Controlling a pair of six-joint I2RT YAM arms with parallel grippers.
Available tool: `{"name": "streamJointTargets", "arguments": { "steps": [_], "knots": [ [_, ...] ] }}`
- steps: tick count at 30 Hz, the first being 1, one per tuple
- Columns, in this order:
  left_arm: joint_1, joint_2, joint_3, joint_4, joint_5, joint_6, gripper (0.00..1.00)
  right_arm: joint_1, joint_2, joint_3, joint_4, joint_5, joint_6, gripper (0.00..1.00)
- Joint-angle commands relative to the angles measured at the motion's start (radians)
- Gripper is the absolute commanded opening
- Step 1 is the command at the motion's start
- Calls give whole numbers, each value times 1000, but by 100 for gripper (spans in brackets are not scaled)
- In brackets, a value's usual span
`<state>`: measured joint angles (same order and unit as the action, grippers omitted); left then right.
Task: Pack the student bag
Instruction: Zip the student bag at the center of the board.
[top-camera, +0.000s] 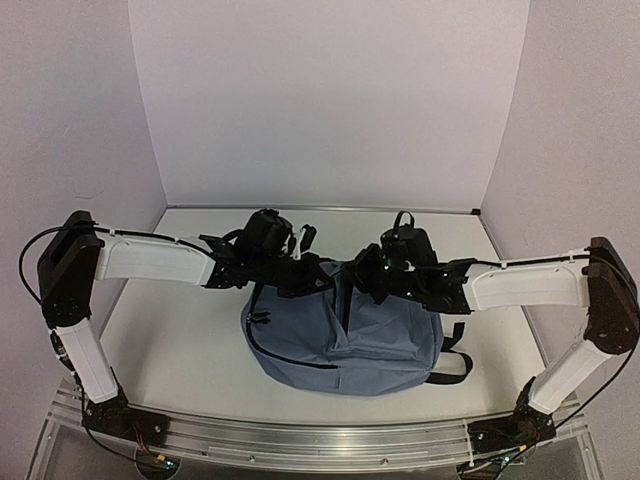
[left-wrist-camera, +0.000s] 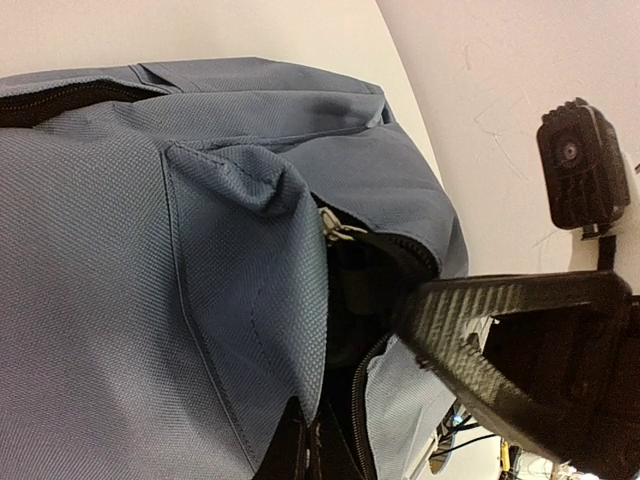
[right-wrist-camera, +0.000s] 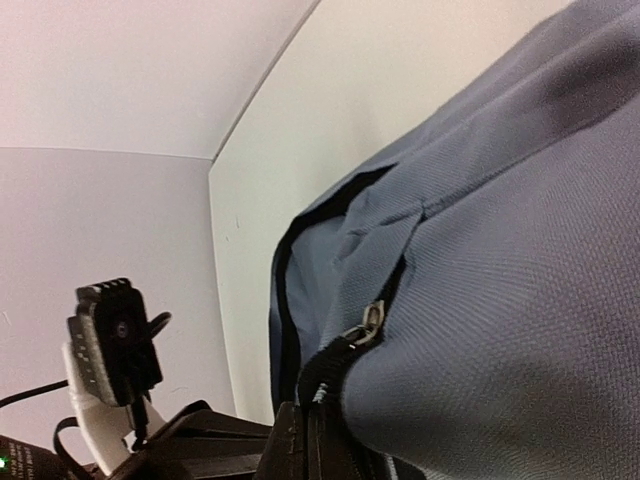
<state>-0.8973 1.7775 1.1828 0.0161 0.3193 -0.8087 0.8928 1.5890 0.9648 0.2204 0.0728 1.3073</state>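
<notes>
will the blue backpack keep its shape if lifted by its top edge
Probably not: the student bag lies slumped, its fabric creased and folded near the zipper pull, so it looks floppy. It seems fairly bulky, but likely light. The woven cloth should grip well.

Soft, even light fills the overhead view, falling from above; the walls and table read pale lilac-grey with no glare. A faint shadow hugs the bag along its near edge. The black arm parts sink into flat darkness, and the metal rail bows slightly at the frame's bottom. From the left wrist the fabric weave is crisp, while the bag's opening is nearly black. From the right wrist the nearest cloth blurs.
</notes>
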Motion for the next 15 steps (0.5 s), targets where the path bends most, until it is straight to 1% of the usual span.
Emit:
{"name": "streamJointTargets", "arguments": {
  "steps": [1, 8, 10, 11, 15],
  "knots": [
    [0, -58, 1, 27, 20, -6, 0, -14, -56, 30, 58, 66, -45, 0],
    [0, -50, 8, 14, 32, 3, 0, -32, -51, 27, 59, 68, -66, 0],
    [0, -42, 16, 1, 40, 12, 3, -38, -61, 30, 59, 73, -76, 0],
    [0, -38, 21, -8, 48, 20, 6, -41, -66, 33, 59, 71, -83, 0],
    [7, -42, 71, -78, 31, 58, 31, -54, -79, 45, 57, 43, -107, 0]
  ]
}}
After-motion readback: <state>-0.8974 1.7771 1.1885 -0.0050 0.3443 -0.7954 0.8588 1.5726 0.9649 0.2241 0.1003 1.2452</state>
